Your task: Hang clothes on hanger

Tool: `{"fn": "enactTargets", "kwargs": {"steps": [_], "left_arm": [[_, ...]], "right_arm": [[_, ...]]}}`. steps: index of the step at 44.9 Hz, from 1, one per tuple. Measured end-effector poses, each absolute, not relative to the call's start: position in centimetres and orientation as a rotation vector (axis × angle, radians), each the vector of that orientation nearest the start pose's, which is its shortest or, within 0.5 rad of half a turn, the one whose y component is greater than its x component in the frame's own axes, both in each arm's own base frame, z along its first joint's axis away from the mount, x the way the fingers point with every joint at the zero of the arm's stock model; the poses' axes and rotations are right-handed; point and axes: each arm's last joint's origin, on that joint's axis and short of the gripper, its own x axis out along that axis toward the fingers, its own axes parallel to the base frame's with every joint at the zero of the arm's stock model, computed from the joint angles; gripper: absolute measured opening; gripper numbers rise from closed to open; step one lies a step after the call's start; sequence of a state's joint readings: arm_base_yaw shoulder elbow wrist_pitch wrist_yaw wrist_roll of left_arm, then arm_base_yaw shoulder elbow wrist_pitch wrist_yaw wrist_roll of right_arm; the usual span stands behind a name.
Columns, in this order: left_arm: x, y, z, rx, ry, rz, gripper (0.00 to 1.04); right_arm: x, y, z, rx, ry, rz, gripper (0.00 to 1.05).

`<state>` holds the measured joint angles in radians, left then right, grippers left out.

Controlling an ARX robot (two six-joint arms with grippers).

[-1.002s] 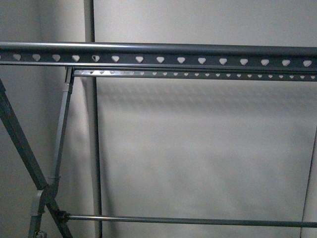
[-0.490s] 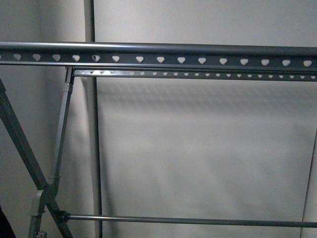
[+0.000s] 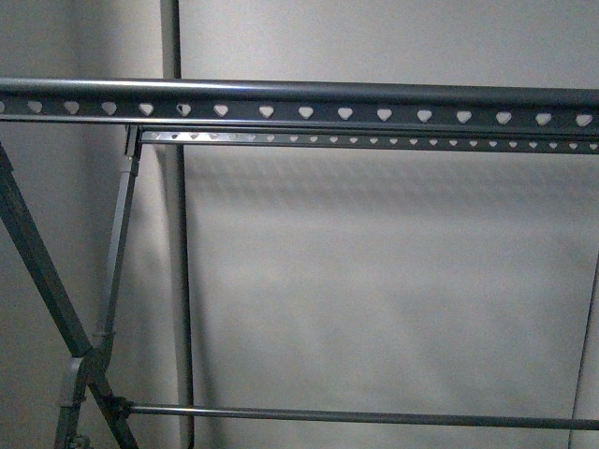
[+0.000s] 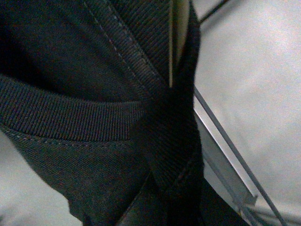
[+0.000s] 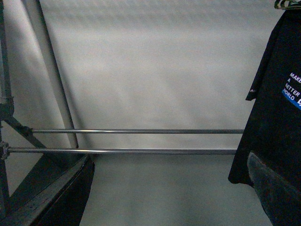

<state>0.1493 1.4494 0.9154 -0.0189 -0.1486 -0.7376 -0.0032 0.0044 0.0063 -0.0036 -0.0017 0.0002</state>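
The black T-shirt (image 4: 94, 70) crowds against the left wrist camera, so I cannot tell the left claw's grip. The right claw (image 5: 169, 157) gapes wide and empty. The shirt hangs just beyond one finger (image 5: 277, 193), with rack rods (image 5: 136, 151) ahead.

- Bare indoor room; home or lab, cannot tell.
- Plain white wall (image 3: 374, 281) behind everything.
- Grey drying rack (image 3: 299, 94) and hung T-shirt (image 5: 273, 117) suggest a laundry corner.

Front + R wrist cams on rack (image 3: 299, 94) — L wrist close-up on T-shirt (image 4: 94, 70)
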Motion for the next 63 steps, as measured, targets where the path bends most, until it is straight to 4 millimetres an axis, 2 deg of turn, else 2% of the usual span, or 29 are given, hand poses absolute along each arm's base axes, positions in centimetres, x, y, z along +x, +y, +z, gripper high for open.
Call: {"fn": "enactTargets", "kwargs": {"steps": [5, 12, 18, 22, 27, 34, 37, 42, 47, 63], "left_arm": [[27.6, 4.0, 24.9, -0.63, 0.451, 0.264, 0.05], [24.8, 3.0, 25.8, -0.525, 0.479, 0.025, 0.04], [22.4, 1.5, 26.3, -0.348, 0.604, -0.336, 0.04], [21.6, 0.7, 26.1, -0.205, 0.706, -0.591, 0.04], [23.1, 0.3, 26.7, 0.092, 0.721, -0.776, 0.04], [27.4, -0.1, 27.8, 0.563, 0.574, -0.956, 0.04], [28.0, -0.5, 27.9, 0.648, 0.541, -1.004, 0.04], [29.8, -2.5, 28.3, 0.858, 0.382, -1.128, 0.04], [30.5, -3.6, 28.7, 0.962, 0.263, -1.134, 0.04], [30.6, -3.8, 28.8, 0.999, 0.233, -1.143, 0.04]], "right_arm": [[9.8, 0.0, 16.5, 0.0, 0.002, -0.002, 0.97], [9.8, 0.0, 16.5, 0.0, 0.002, -0.002, 0.97], [9.8, 0.0, 16.5, 0.0, 0.002, -0.002, 0.97], [9.8, 0.0, 16.5, 0.0, 0.002, -0.002, 0.97], [9.8, 0.0, 16.5, 0.0, 0.002, -0.002, 0.97], [9.8, 0.0, 16.5, 0.0, 0.002, -0.002, 0.97], [9.8, 0.0, 16.5, 0.0, 0.002, -0.002, 0.97], [9.8, 0.0, 16.5, 0.0, 0.002, -0.002, 0.97], [9.8, 0.0, 16.5, 0.0, 0.002, -0.001, 0.97], [9.8, 0.0, 16.5, 0.0, 0.002, -0.001, 0.97]]}}
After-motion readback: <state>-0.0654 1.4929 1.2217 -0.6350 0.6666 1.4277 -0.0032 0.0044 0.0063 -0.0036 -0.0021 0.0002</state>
